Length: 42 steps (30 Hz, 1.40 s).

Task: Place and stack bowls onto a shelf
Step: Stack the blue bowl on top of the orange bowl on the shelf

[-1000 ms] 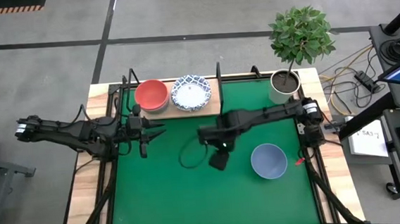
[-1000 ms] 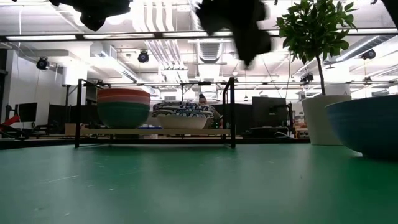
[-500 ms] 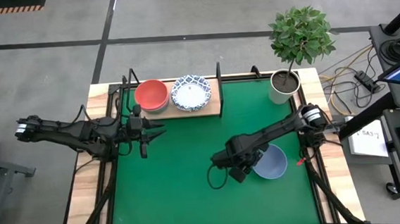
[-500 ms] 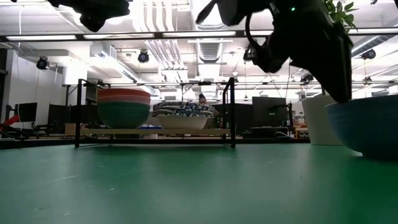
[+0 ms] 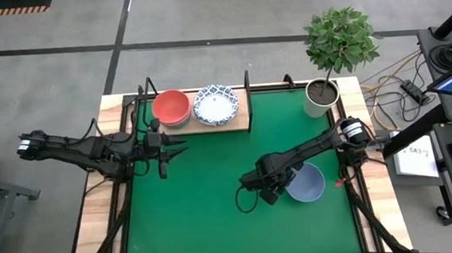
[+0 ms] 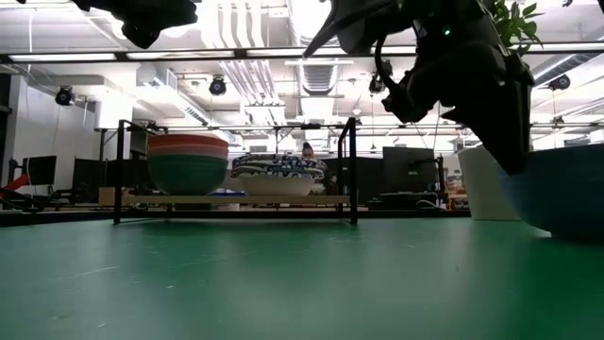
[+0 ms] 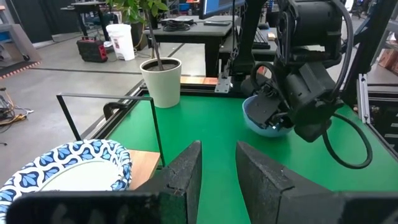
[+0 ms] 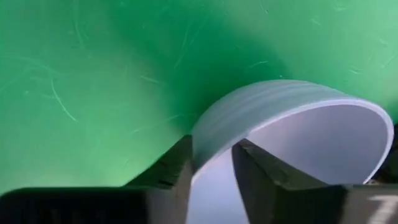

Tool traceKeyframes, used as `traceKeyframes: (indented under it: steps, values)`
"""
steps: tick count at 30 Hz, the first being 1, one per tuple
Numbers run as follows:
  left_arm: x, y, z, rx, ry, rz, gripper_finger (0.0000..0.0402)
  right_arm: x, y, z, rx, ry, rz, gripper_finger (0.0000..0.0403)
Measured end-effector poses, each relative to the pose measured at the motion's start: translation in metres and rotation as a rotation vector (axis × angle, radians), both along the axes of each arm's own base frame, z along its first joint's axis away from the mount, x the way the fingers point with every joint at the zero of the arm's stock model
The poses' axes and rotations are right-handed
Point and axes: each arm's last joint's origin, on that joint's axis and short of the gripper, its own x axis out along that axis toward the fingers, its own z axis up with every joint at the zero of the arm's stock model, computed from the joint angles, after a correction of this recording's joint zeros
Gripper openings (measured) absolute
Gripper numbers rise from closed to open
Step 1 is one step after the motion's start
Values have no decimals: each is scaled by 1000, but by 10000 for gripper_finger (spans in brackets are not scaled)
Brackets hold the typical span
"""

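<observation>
The grey-blue bowl [image 5: 308, 183] sits on its base on the green mat, right of centre. My right gripper [image 5: 272, 191] is at its left rim, closing on it, and shows close up in the right wrist view [image 8: 212, 163]. On the light-wood shelf [image 5: 242, 122] at the far edge stand a stack topped by a red bowl [image 5: 171, 106] and a white bowl with a blue pattern [image 5: 216, 104]. My left gripper [image 5: 181, 149] hovers open near the shelf's front, under the red stack, touching nothing. My right gripper is about to grip the grey-blue bowl by its left rim [image 8: 202, 146]. One finger [image 8: 177, 165] is outside the wall and the other finger [image 8: 258, 168] inside the hollow. The fingers come from above, slanting down from the table's left. The bowl's base rests on the mat.
A white plant pot [image 5: 320, 96] with a leafy plant stands at the mat's far right corner. The shelf's black rod supports [image 6: 353, 170] rise at its ends. Bare green mat [image 5: 192, 216] lies on the near left side.
My right gripper has swung from the mat's middle, below the shelf, toward the near right and down onto the grey-blue bowl's left rim. For the last half second it has stayed there. The bowl has kept its place.
</observation>
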Motion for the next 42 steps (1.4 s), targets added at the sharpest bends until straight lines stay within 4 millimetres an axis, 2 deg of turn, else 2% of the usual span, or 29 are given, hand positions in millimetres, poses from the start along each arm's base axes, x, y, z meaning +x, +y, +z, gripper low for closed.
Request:
traceKeyframes:
  steps: [5, 10, 13, 18, 23, 28, 33, 37, 42]
  values:
    - [0, 0, 0, 0, 0, 0, 81, 0, 1, 0, 27, -3, 10, 20]
    - [0, 0, 0, 0, -2, 0, 81, 1, 2, 1, 81, -2, 26, 13]
    - [0, 0, 0, 0, -4, 0, 81, 6, 5, 9, 153, -39, 65, 13]
    - [0, 0, 1, 6, -6, -1, 81, 21, 9, 37, 211, -184, 182, 13]
    - [0, 0, 3, 13, -18, 3, 81, 46, 14, 77, 248, -497, 415, 12]
    - [-5, 1, 10, 10, -77, 3, 81, 66, 14, 123, 113, -824, 707, 12]
    - [-15, 0, 14, -7, -122, -13, 81, 75, 5, 164, -205, -981, 975, 12]
    - [-22, -2, 15, -16, -151, -35, 81, 81, -11, 179, -450, -970, 1103, 12]
    - [-29, -6, 19, -28, -253, -74, 81, 92, -48, 182, -616, -935, 1150, 12]
